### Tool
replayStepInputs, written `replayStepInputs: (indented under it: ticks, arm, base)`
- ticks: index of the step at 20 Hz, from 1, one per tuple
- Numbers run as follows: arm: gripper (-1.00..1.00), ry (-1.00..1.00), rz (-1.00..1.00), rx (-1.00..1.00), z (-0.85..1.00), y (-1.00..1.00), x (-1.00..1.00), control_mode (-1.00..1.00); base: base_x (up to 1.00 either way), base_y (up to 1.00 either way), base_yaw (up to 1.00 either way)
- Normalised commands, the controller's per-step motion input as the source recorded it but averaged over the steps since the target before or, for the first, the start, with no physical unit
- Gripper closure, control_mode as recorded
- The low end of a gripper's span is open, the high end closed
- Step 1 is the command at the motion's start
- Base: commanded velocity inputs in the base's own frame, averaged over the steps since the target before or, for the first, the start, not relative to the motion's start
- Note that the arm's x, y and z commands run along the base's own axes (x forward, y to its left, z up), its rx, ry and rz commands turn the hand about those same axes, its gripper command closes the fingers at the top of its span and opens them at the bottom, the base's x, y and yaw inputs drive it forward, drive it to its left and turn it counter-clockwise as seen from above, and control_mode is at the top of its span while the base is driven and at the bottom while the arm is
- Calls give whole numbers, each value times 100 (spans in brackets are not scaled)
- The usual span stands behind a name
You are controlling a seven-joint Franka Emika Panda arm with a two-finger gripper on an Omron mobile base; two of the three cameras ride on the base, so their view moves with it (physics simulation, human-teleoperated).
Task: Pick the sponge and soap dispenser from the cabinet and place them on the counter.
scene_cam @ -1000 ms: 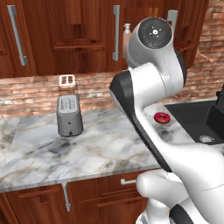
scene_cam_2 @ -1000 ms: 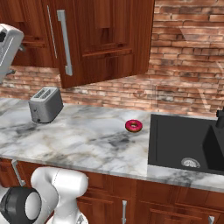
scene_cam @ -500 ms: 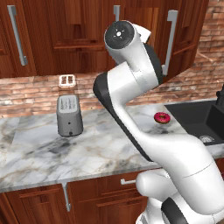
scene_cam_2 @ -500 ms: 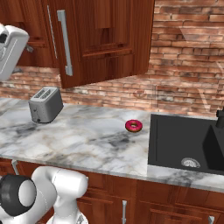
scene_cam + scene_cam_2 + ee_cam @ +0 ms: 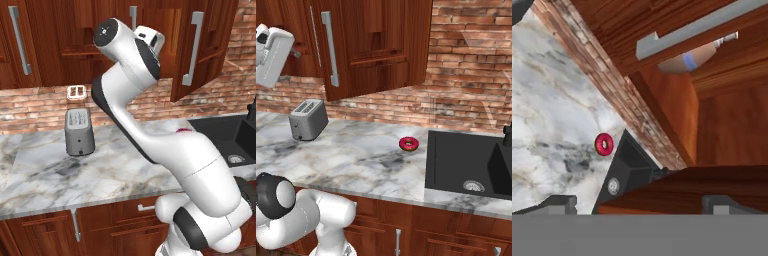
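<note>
In the hand view my gripper (image 5: 641, 205) is open, with nothing between its two dark tips. It looks into the cabinet (image 5: 722, 115). The soap dispenser (image 5: 684, 61), a tan rounded bottle with a pale nozzle, lies beyond the closed left-hand door's grey bar handle (image 5: 697, 29) and is partly covered by it, well away from the fingers. The sponge is hidden. My hand (image 5: 150, 41) is raised in front of the cabinet (image 5: 75, 35), beside the swung-out door (image 5: 205, 50). It also appears at the upper left of the right base view (image 5: 273, 55). The marble counter (image 5: 125, 175) lies far below.
A grey toaster (image 5: 79, 131) stands on the counter by the brick wall. A red doughnut (image 5: 408, 144) lies near the black sink (image 5: 466, 160). The open door (image 5: 371, 45) juts out over the counter. Lower drawer fronts (image 5: 115, 225) run under the slab.
The arm has swung left and up across the cabinet front, bringing the hand closer to the opening. The gripper has stayed open. Toaster and doughnut have not moved.
</note>
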Motion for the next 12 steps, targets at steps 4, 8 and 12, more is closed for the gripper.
replayStepInputs:
  ticks: [4,8,12]
  arm:
    - [-100,8,-7,-15,0,-3,3,-100]
    - [-100,0,2,-8,0,0,0,-100]
    - [-100,-4,1,-9,0,-2,-3,-100]
  base:
    - [0,0,0]
    - [0,0,0]
    - [0,0,0]
